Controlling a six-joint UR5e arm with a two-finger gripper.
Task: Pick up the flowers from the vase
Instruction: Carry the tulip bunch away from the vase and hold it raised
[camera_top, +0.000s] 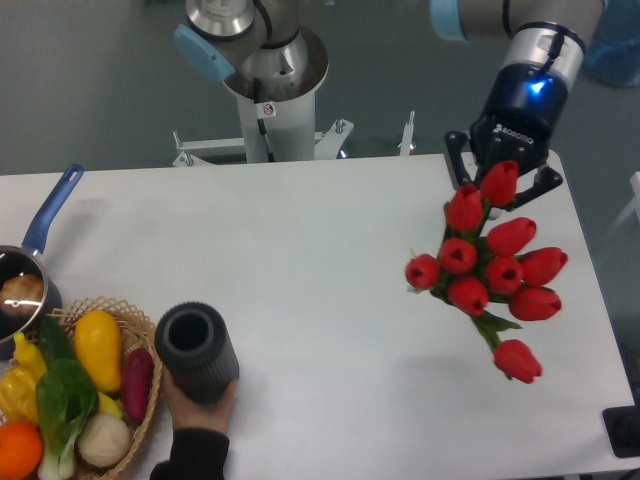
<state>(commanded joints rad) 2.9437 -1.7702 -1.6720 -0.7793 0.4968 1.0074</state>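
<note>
Your tool is clamped on the bunch of red tulip flowers, well clear of the ribbed dark grey cylindrical vase. The pick looks done; just hold firm above the worktop.

Even, bright, diffuse light; white tabletop slightly washed out. Soft faint shadows only. Small blue LED glows on arm, upper right. Focus mostly sharp, mild softness at frame edges.

Silver arm, pale-blue caps, black tool, blue light
</note>
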